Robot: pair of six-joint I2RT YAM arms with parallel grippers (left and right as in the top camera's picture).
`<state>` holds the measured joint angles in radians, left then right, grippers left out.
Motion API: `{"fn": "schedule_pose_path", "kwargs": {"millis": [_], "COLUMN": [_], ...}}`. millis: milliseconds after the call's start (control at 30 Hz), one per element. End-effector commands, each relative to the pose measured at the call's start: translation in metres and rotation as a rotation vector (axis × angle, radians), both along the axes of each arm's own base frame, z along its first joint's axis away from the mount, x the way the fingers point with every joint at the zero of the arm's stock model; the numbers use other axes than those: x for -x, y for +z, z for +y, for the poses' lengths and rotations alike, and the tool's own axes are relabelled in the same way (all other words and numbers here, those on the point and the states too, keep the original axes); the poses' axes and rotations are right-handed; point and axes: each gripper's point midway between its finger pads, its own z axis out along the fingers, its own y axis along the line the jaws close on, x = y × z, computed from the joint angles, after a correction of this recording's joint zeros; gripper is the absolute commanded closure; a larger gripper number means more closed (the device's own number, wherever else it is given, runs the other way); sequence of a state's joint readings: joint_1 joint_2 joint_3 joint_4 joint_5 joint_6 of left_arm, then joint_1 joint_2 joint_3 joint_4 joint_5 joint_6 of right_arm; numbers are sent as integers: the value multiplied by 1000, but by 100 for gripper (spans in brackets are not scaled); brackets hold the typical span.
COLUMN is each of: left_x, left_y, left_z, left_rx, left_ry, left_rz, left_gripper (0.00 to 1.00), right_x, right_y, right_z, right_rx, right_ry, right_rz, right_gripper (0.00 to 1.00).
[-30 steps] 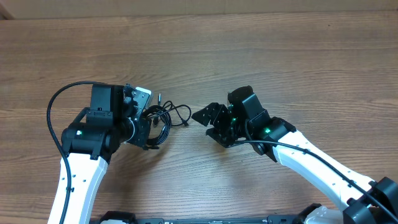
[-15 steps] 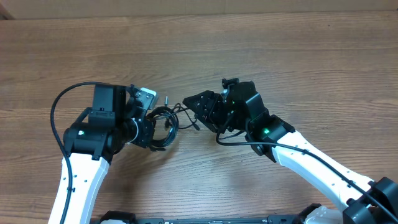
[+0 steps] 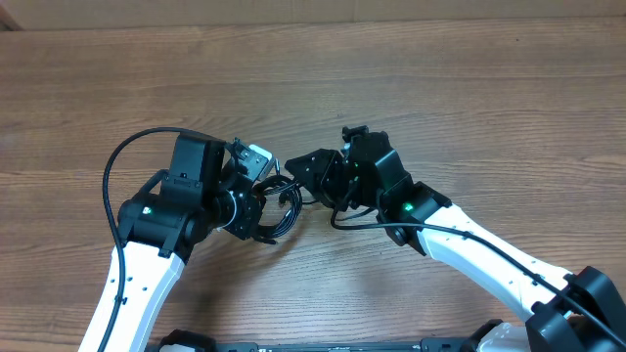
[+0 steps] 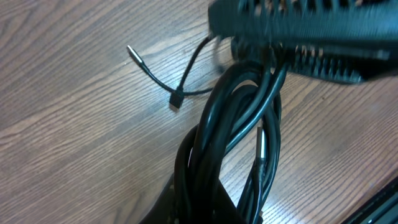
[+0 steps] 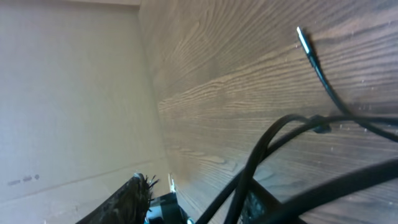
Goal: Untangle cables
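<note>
Black cables [image 4: 236,124] | left gripper [image 3: 267,203] clamps them | right gripper [image 3: 299,174] jaws unclear | silver tip [image 4: 132,51]: wrist and overhead views

Wooden table [image 3: 440,78] (cables [image 3: 286,207] above it)

bundled black cables [image 4: 202,162] over wood table [image 4: 62,124], one silver-tipped plug end [image 4: 135,56] loose at left

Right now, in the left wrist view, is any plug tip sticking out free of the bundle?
Yes, one silver-tipped plug sticks out on a thin cord, apart from the coiled cables.
</note>
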<state>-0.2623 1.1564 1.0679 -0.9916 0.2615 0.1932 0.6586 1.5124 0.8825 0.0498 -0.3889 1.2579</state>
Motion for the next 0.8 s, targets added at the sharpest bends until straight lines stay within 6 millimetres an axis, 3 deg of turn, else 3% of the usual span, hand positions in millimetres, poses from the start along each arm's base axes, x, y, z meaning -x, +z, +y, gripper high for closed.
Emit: {"fn": "schedule_pose_path", "kwargs": {"millis": [0,233,567,767], "left_x": [-6,-11,-12,-17], "left_y": [15,12,13,14], "left_z": [-7,9,8,12], "left_rx": [21,-58,-37,29], "left_ry": [-32,20,56,244], "left_rz": [-60,-75,-66,-20], "left_gripper": [96,96,96,95], "right_x": [9,19,13,6], "right_y": [1,-6,-9,-17], "right_z": [10,13,9,0], "right_rx": [-6,16,38,128], "right_ry": [32,55,15,16], "right_rz": [1,31,19,-68], "right_gripper": [57,58,96,96]}}
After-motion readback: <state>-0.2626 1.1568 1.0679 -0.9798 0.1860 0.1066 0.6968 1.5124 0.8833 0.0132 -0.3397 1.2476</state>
